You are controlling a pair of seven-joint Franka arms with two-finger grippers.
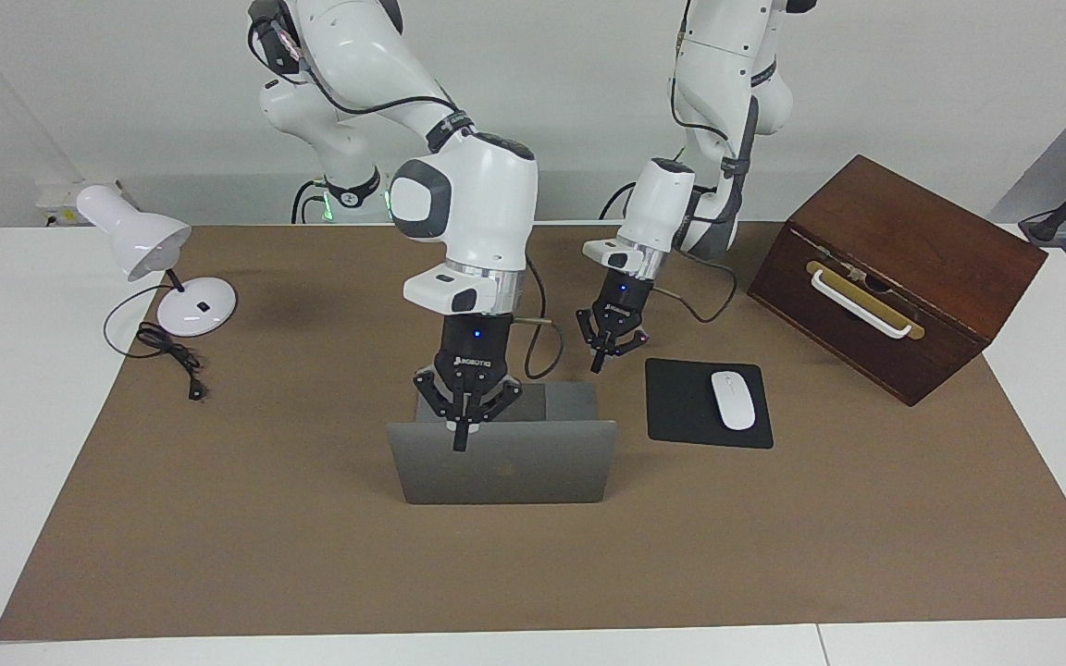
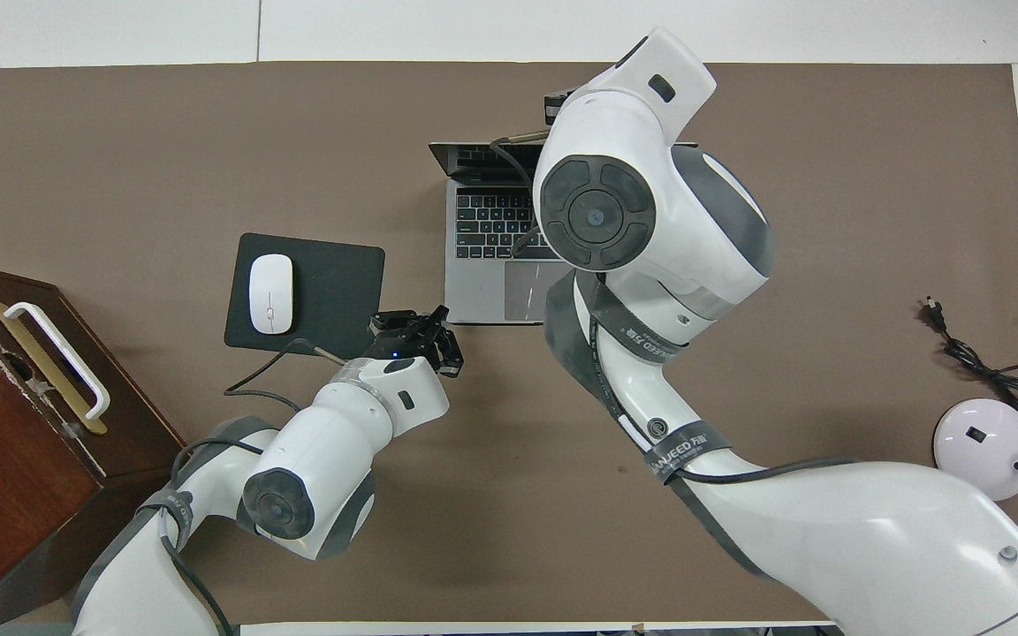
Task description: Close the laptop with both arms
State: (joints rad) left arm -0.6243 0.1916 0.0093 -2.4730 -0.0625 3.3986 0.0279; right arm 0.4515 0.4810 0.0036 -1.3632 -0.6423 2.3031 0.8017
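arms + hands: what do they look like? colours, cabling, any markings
Both arms, the right arm and the left arm, have glossy white rounded shells with dark grey joint caps and loose black cables. The right hand and left hand are small black two-finger units with white lettering and a blue light. A dark strap with white lettering wraps the right arm.
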